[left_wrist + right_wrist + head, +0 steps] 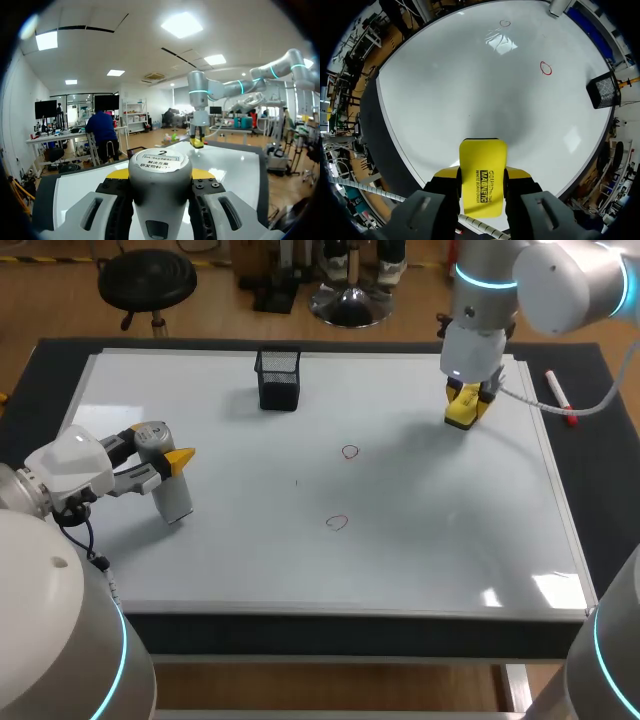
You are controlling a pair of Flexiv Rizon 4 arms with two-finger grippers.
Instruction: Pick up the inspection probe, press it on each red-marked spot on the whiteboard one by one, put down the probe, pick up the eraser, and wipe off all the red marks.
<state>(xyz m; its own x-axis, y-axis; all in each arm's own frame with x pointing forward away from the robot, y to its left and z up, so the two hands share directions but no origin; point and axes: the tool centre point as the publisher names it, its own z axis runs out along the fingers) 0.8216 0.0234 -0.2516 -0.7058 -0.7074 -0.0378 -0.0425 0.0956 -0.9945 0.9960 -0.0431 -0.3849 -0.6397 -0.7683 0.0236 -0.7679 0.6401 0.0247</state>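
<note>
Nearest me, my left tool point(160, 174) pinches the inspection probe point(172, 495), upright at the left side of the whiteboard point(430, 560). I can't tell whether its lower end touches. Mid-board sits one red mark point(337, 523) with a second red mark point(349, 452) beyond it, and there is open white all round. Further out, my right tool point(481, 175) clamps the yellow eraser point(460, 416) near the far right corner. At the far edge stands the black mesh basket point(278, 380), its inside too dark to read.

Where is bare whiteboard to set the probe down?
Bare: the near strip of the whiteboard, in front of the lower red mark, and the stretch between the mesh holder and the eraser. Avoid the middle, by the upper red mark.
</note>
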